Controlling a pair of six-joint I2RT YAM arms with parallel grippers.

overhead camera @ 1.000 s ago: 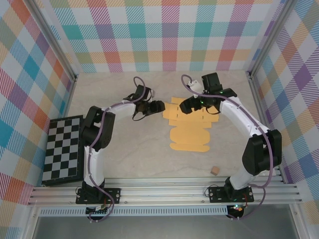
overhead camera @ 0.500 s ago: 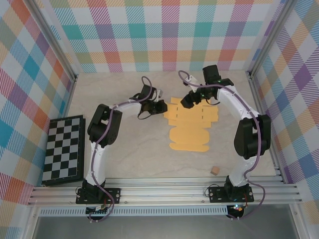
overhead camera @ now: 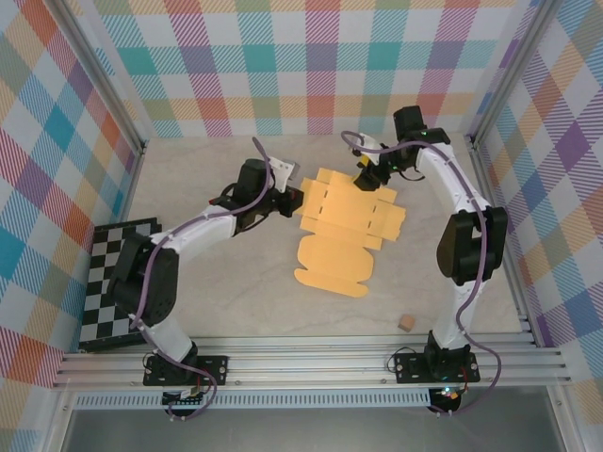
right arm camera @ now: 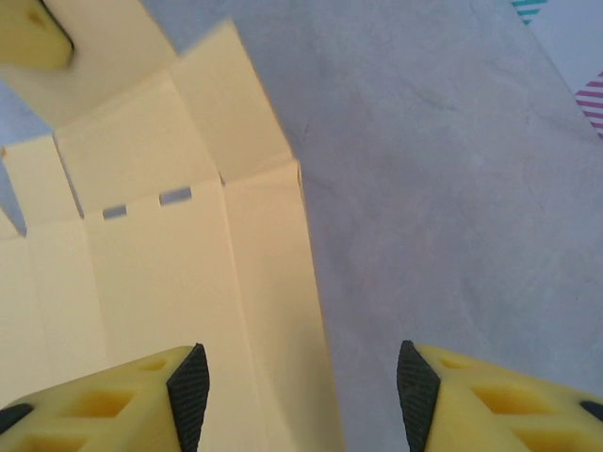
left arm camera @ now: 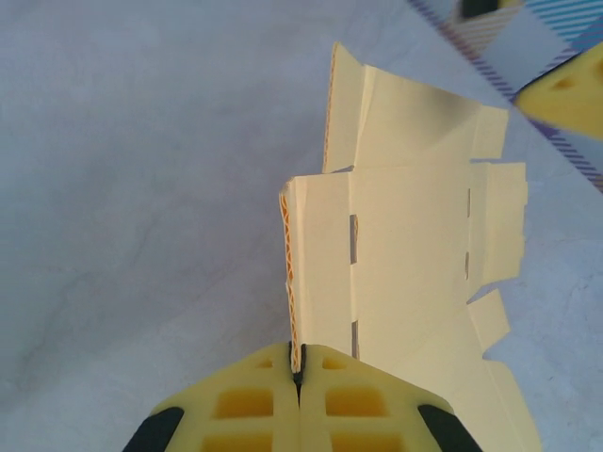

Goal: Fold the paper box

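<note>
The paper box (overhead camera: 344, 231) is a flat yellow-orange die-cut sheet with scalloped flaps, lying askew in the middle of the table. My left gripper (overhead camera: 290, 199) is shut on the sheet's left edge. In the left wrist view the corrugated edge of the paper box (left arm camera: 415, 254) stands pinched between the closed tips of the left gripper (left arm camera: 298, 377), and that side is lifted. My right gripper (overhead camera: 366, 178) hangs over the far edge. In the right wrist view it (right arm camera: 297, 386) is open, and a flap edge of the paper box (right arm camera: 160, 264) passes between its fingers untouched.
A black and white chessboard (overhead camera: 118, 282) lies at the left edge of the table. A small tan cube (overhead camera: 406, 322) sits near the front right. Plaid walls close in the back and both sides.
The left gripper has shut on the sheet's left edge and pulled it left, turning and lifting it. The right gripper has moved to the far edge and its jaws have narrowed.
</note>
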